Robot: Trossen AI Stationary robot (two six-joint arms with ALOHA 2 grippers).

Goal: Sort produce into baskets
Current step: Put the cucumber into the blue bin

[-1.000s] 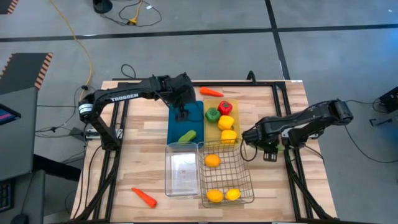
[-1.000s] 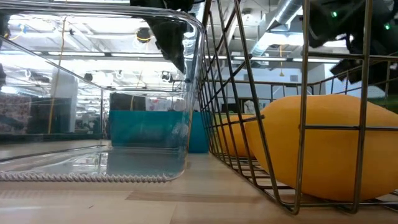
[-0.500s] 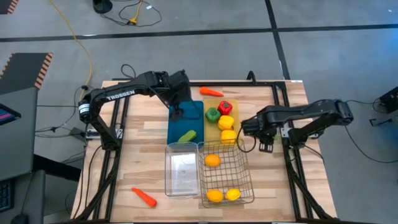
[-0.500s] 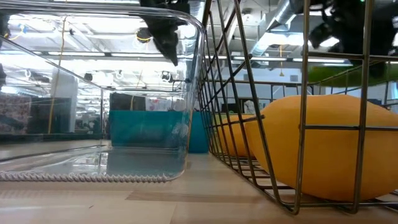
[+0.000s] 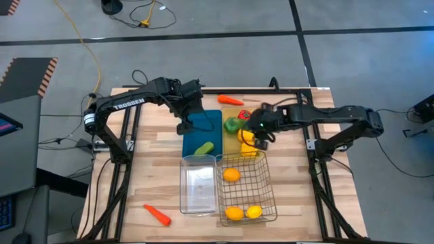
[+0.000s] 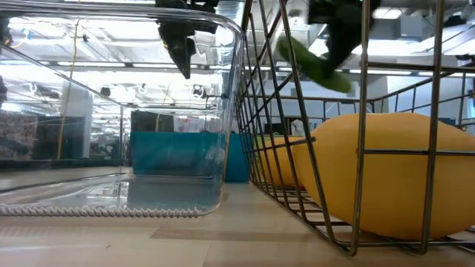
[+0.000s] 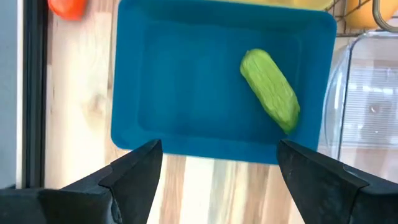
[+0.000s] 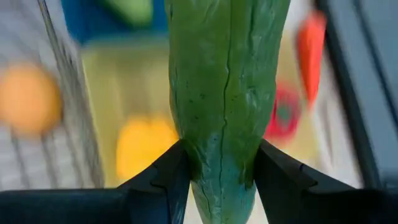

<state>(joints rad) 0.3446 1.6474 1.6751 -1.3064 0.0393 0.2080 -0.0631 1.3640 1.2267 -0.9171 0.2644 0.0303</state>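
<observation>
My right gripper (image 5: 260, 135) hovers over the yellow tray (image 5: 239, 144), shut on a green cucumber (image 8: 224, 93), which also shows tilted in the low view (image 6: 312, 63). My left gripper (image 5: 184, 126) is open and empty above the blue tray's left edge (image 7: 124, 124). A second cucumber (image 7: 270, 90) lies in the blue tray (image 5: 203, 129). Green (image 5: 231, 125), red (image 5: 245, 116) and yellow (image 5: 249, 149) peppers lie in the yellow tray. Oranges (image 5: 231, 175) and a lemon (image 5: 253, 211) lie in the wire basket (image 5: 264, 190). My right gripper pinches the cucumber's lower part (image 8: 217, 168) between its two fingers (image 8: 165, 180), one on each side. The cucumber runs forward past the fingertips. It is lifted clear above the yellow tray and hangs tilted in the low view.
A clear bin (image 5: 198, 184) stands near the blue tray's near end, beside the wire basket. One carrot (image 5: 230, 100) lies at the far edge and another (image 5: 157, 214) at the near left. Bare wood lies left of the trays.
My right gripper has carried the cucumber from near the table's right edge toward the left and far side, and is now over the yellow tray. My left gripper has gone from over the blue tray toward the table's left, to the tray's left edge.
</observation>
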